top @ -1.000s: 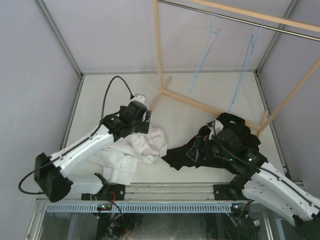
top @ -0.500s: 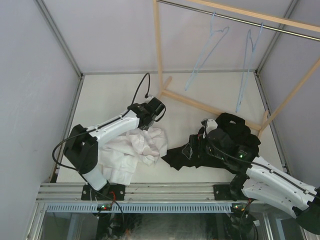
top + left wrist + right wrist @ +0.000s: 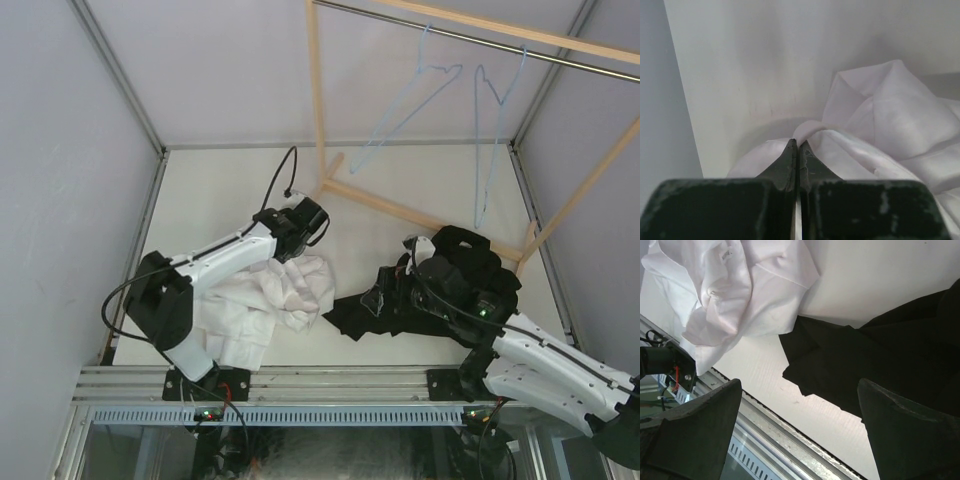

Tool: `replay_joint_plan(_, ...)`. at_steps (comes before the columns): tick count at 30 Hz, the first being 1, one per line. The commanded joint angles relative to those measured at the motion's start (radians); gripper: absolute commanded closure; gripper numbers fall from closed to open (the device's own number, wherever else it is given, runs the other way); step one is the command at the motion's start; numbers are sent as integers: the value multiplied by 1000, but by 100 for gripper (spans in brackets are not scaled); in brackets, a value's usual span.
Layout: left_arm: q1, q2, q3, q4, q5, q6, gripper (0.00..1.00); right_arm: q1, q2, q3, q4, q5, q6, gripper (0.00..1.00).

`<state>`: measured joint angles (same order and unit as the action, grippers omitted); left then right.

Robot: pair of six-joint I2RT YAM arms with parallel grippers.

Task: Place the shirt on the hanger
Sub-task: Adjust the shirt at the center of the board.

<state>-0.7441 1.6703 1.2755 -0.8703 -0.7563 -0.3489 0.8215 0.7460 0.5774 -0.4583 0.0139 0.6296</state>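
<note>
The white shirt (image 3: 265, 300) lies crumpled on the table in front of the left arm; it also shows in the left wrist view (image 3: 890, 125) and the right wrist view (image 3: 745, 295). My left gripper (image 3: 292, 248) is at the shirt's far edge. Its jaws (image 3: 797, 142) are shut, with a raised fold of the white fabric pinched at the tips. My right gripper (image 3: 383, 297) hovers open (image 3: 799, 385) over the near edge of a black garment (image 3: 445, 285), holding nothing. Two pale blue hangers (image 3: 410, 100) (image 3: 490, 130) hang on the metal rod at the back.
A wooden rack frame (image 3: 318, 110) carries the rod, and its base bars (image 3: 420, 215) run across the table's far right. The black garment (image 3: 880, 355) lies right of the shirt, almost touching it. The table's aluminium front rail (image 3: 790, 440) lies below the right gripper. Grey walls enclose the table.
My left arm swung to the shirt's far edge and its gripper shut on a fold of fabric. The right arm shifted slightly left, still open. Both hangers are swinging.
</note>
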Motion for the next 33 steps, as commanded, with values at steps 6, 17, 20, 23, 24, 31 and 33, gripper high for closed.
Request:
replay_joint_plan(6, -33, -378, -247, 65, 18, -212, 100, 18, 70, 16, 164, -13, 100, 2)
replay_joint_plan(17, -47, -1018, -629, 236, 222, -384, 100, 271, 230, 17, 385, 231, 293, 0)
replay_joint_plan(20, -46, -1082, -667, 247, 244, -389, 100, 333, 302, 20, 419, 277, 360, 0)
replay_joint_plan(23, -46, -1118, -683, 259, 237, -395, 100, 392, 370, 19, 495, 300, 376, 1)
replay_joint_plan(24, -45, -1122, -681, 260, 231, -393, 100, 418, 401, 18, 527, 318, 365, 5)
replay_joint_plan(31, -40, -1097, -634, 253, 222, -368, 100, 484, 586, 17, 785, 287, 295, 42)
replay_joint_plan(33, -41, -1096, -622, 244, 218, -369, 100, 471, 632, 17, 843, 237, 291, 48)
